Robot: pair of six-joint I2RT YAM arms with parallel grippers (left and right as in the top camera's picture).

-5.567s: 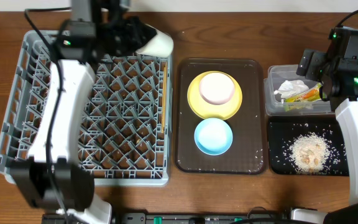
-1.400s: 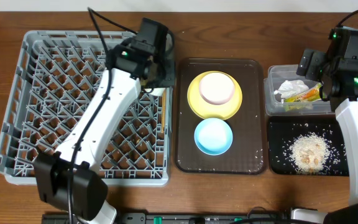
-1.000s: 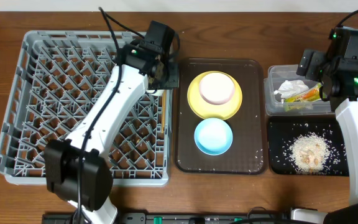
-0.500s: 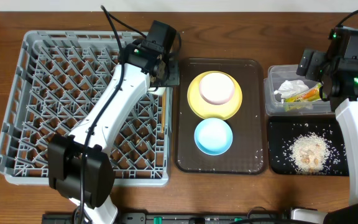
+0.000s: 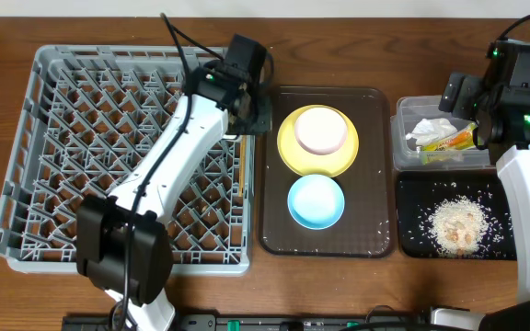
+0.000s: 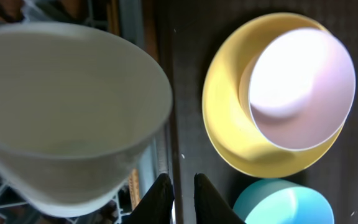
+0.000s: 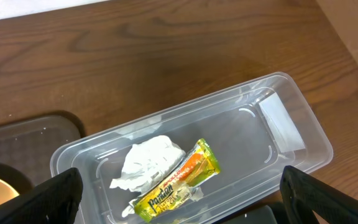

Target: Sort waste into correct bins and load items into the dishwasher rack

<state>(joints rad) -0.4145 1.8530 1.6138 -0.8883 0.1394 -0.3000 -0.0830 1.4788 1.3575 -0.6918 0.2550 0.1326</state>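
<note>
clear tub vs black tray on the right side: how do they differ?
The clear tub is see-through with taller walls; the black tray is opaque and shallow. The clear tub holds a crumpled tissue and a snack wrapper; the black tray holds rice-like crumbs. Both are rectangular, of similar footprint, right of the brown serving tray.

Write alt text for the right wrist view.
A clear plastic rectangular tub on a wooden table holds a crumpled white tissue and a green-and-orange snack wrapper. The open right gripper hovers above it.
</note>
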